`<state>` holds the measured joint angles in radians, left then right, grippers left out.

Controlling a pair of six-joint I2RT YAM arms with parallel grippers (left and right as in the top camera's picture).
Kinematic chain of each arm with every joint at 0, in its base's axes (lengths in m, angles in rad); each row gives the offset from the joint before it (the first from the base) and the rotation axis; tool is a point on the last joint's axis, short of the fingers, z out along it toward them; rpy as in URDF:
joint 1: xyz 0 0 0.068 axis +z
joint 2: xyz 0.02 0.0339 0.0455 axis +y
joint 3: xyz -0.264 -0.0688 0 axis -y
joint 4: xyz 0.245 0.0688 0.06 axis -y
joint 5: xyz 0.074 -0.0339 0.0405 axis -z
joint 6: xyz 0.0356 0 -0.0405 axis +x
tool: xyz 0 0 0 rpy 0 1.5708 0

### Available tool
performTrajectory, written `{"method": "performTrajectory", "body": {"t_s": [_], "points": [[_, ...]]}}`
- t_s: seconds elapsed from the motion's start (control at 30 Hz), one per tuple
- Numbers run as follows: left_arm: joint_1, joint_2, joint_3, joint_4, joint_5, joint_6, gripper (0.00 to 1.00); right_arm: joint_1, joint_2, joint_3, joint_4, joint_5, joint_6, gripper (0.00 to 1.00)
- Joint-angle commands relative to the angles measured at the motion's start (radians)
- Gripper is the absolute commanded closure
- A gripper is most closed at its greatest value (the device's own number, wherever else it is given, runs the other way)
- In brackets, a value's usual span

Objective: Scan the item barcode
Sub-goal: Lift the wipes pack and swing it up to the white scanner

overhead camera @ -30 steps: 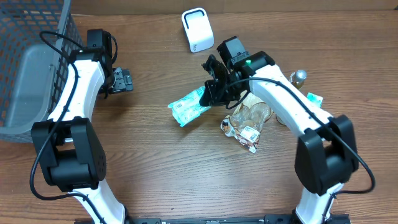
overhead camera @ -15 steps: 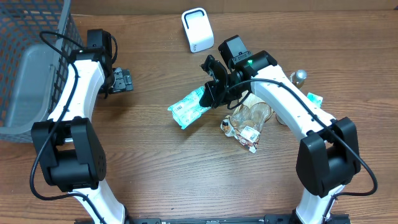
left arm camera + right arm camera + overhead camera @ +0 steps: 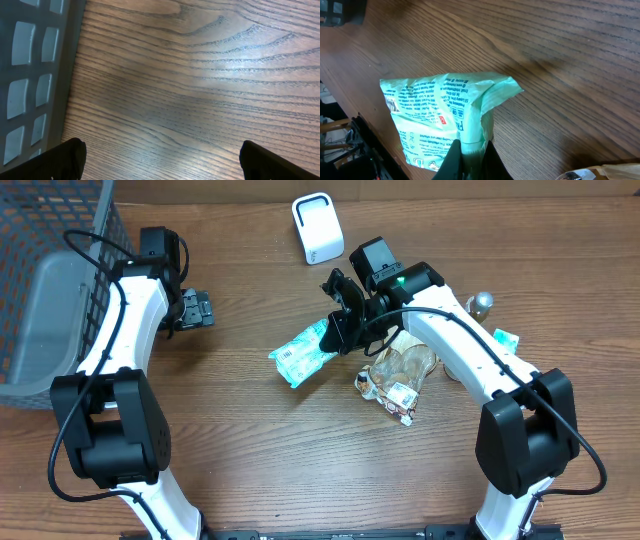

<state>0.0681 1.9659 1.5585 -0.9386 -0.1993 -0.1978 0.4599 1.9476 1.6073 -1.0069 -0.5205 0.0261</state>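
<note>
A light green printed packet (image 3: 303, 351) hangs just above the table's middle, its barcode label near its left end. My right gripper (image 3: 339, 333) is shut on the packet's right edge; in the right wrist view the black fingers (image 3: 454, 157) pinch a fold of the green packet (image 3: 437, 112). A white barcode scanner (image 3: 318, 227) stands at the back centre, apart from the packet. My left gripper (image 3: 193, 310) rests open at the left near the basket; the left wrist view shows its fingertips (image 3: 67, 155) wide apart over bare wood.
A grey mesh basket (image 3: 45, 280) fills the far left; its wall (image 3: 30, 75) shows in the left wrist view. A clear bag of brown goods (image 3: 398, 375), a small green packet (image 3: 503, 338) and a round-capped thing (image 3: 482, 303) lie at the right under my right arm.
The right gripper has stayed in place with the green packet. The left arm has not moved.
</note>
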Motion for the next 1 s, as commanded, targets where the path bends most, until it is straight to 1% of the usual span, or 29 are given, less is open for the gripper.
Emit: {"method": "performTrajectory", "body": {"t_s": [0.0, 0.1, 0.27, 0.4, 0.47, 0.53, 0.6, 0.73, 0.87, 0.97], "points": [[0.01, 0.003, 0.015, 0.002, -0.013, 0.018, 0.0, 0.005, -0.023, 0.002, 0.011, -0.02, -0.008, 0.96], [0.01, 0.003, 0.015, 0.002, -0.013, 0.018, 0.0, 0.005, -0.023, 0.002, 0.019, 0.007, 0.033, 0.96], [0.01, 0.003, 0.015, 0.002, -0.013, 0.018, 0.0, 0.005, -0.023, 0.065, -0.017, 0.188, 0.055, 0.96], [0.01, 0.003, 0.015, 0.002, -0.013, 0.018, 0.0, 0.005, -0.023, 0.228, -0.124, 0.314, 0.055, 0.96], [0.01, 0.003, 0.015, 0.002, -0.013, 0.018, 0.0, 0.006, -0.023, 0.325, -0.176, 0.415, 0.051, 0.96], [0.01, 0.003, 0.015, 0.002, -0.013, 0.018, 0.0, 0.008, -0.023, 0.392, -0.188, 0.514, 0.051, 0.96], [0.01, 0.003, 0.015, 0.002, -0.013, 0.018, 0.0, 0.016, -0.023, 0.425, -0.158, 0.61, 0.051, 0.96], [0.01, 0.003, 0.015, 0.002, -0.013, 0.018, 0.0, 0.044, -0.019, 0.422, -0.018, 0.786, 0.01, 0.96], [0.01, 0.003, 0.015, 0.002, -0.013, 0.018, 0.0, 0.077, 0.002, 0.414, 0.131, 0.945, -0.093, 0.96], [0.01, 0.003, 0.015, 0.002, -0.013, 0.018, 0.0, 0.112, 0.034, 0.414, 0.241, 1.1, -0.171, 0.96]]}}
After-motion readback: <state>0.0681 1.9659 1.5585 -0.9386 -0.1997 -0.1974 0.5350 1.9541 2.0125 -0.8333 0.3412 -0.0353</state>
